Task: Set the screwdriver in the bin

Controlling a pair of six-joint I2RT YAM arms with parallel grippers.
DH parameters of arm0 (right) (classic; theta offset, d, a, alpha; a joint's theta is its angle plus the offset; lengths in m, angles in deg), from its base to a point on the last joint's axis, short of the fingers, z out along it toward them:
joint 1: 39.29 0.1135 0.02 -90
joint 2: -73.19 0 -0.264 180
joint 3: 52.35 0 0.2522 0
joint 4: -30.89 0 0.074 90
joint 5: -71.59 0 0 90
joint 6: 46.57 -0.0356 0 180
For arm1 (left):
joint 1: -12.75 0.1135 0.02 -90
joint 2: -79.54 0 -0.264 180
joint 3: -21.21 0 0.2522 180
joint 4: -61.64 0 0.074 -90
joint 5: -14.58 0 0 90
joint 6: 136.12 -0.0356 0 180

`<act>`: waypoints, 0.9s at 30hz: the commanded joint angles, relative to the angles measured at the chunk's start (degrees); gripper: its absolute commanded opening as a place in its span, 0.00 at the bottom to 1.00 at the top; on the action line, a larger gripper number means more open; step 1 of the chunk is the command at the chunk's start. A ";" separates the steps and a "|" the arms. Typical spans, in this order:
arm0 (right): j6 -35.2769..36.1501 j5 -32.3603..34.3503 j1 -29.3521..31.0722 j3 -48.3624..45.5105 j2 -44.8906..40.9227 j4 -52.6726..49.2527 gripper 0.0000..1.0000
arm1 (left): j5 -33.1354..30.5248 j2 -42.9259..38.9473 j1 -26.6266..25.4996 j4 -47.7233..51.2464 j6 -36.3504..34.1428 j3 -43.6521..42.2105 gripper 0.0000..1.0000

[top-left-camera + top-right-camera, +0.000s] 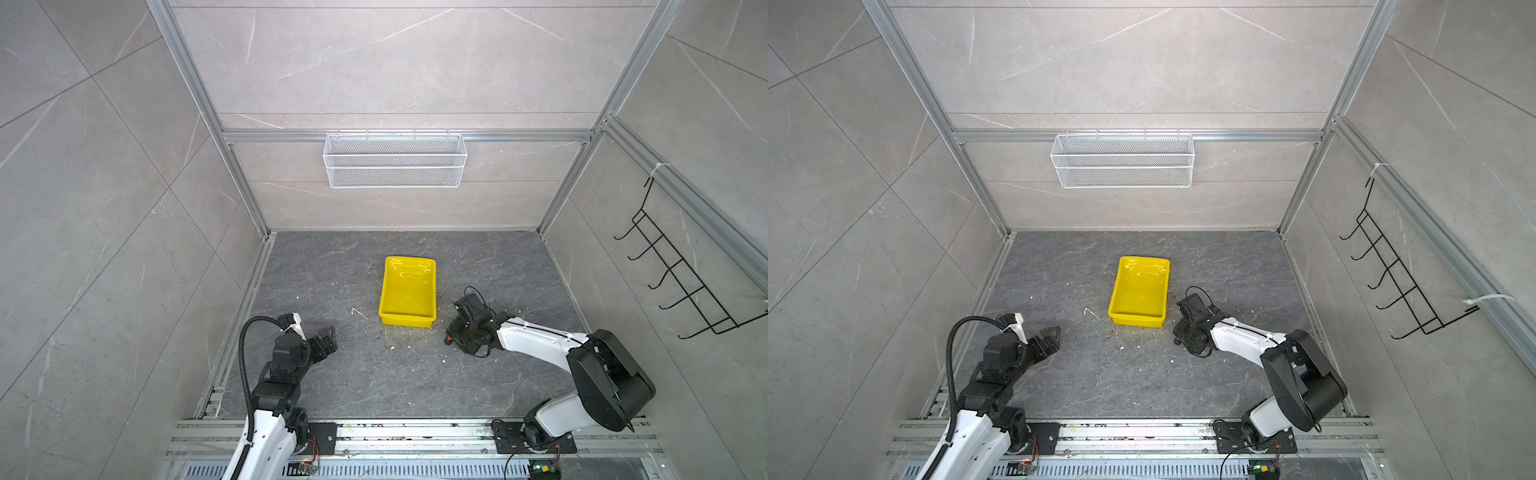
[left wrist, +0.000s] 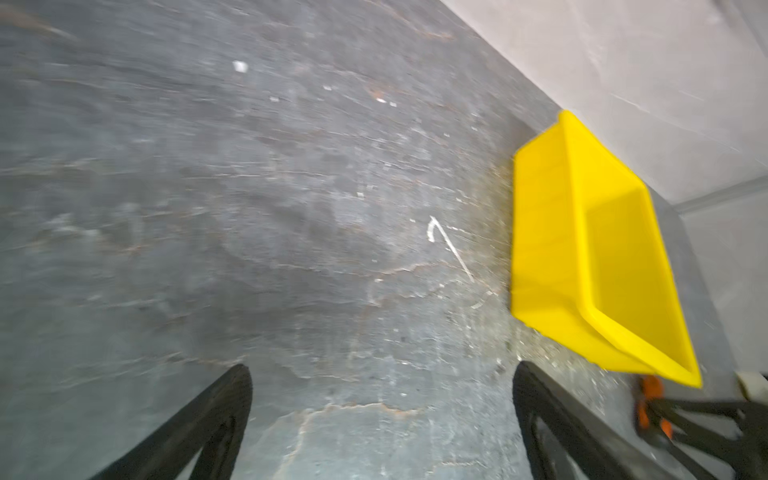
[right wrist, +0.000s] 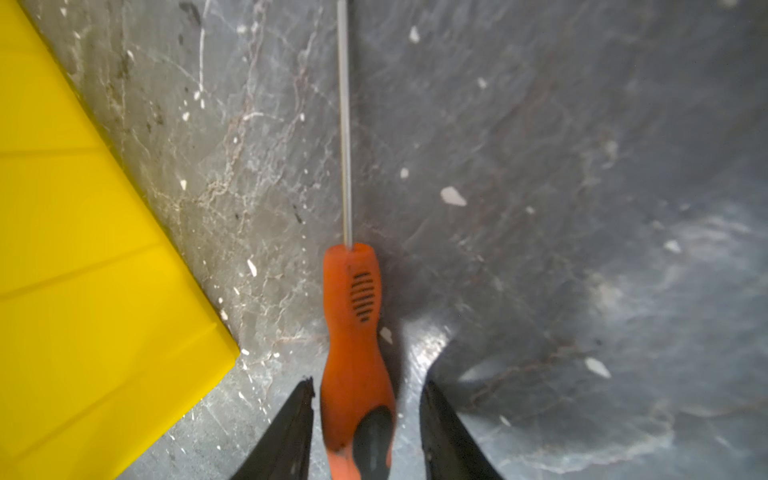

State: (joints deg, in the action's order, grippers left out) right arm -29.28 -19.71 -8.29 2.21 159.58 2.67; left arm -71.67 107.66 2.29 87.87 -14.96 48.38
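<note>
Loosely, half-open right hand astride screwdriver.

Left arm stands up from the near rail, elbow folded, wrist turned inward. Left tool points toward the middle, held low and idle; the left wrist view shows its jaws spread wide. Right arm is stretched forward and inward, its white forearm sloping down. Right tool is pitched steeply down, jaws narrowed but still apart, with a gap showing beside one finger.
</note>
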 commanded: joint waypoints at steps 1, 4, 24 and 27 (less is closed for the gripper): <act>-1.50 2.25 0.15 -2.89 0.54 -1.72 0.44 | 4.10 1.69 -5.74 -8.86 -5.70 0.08 1.00; 0.67 1.50 0.18 -2.61 2.35 -1.61 0.43 | -0.54 5.70 -10.98 -9.12 -7.33 1.53 1.00; -0.93 3.05 0.11 -4.11 4.67 -5.08 0.36 | -15.62 27.30 -20.16 1.27 -2.47 13.91 1.00; -0.85 3.01 0.06 -2.56 6.11 -7.05 0.36 | -16.12 27.51 -20.17 2.26 -2.55 14.63 1.00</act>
State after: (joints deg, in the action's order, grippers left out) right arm -29.28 -18.99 -8.27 1.77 160.82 5.60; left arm -85.64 135.02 -17.75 87.30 -18.48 60.82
